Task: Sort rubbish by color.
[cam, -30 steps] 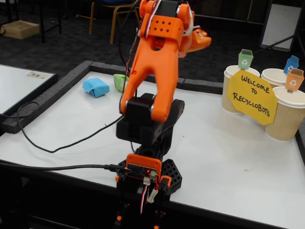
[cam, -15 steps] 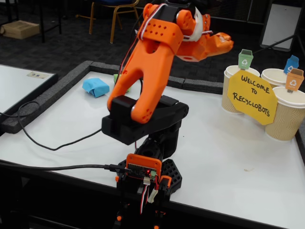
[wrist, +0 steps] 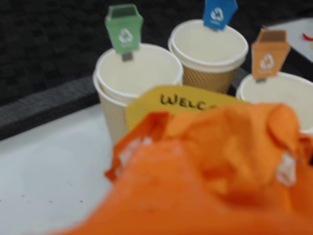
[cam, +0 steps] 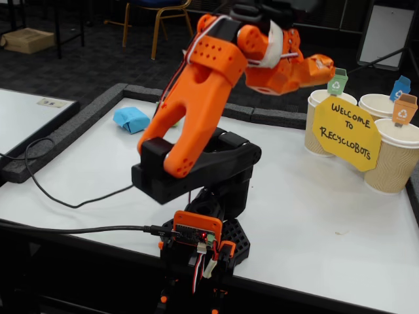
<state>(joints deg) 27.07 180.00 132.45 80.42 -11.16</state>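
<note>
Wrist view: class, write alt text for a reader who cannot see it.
A blurred orange gripper holding a crumpled orange paper wad fills the lower frame, facing three empty paper cups on a white table. Small bin flags mark them: green flag left, blue flag middle, orange flag right, with a yellow sign in front.

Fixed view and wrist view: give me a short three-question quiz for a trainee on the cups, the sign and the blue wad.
1. True or false: the light blue paper wad lies inside a cup.
2. In the wrist view, which colour is the bin flag on the leftmost paper cup? A green, B blue, C orange.
3. Fill in: the yellow sign reads "Welcome to ____".

Key: 1 false, it lies on the table; 2 A; 3 Recyclobots.
</note>
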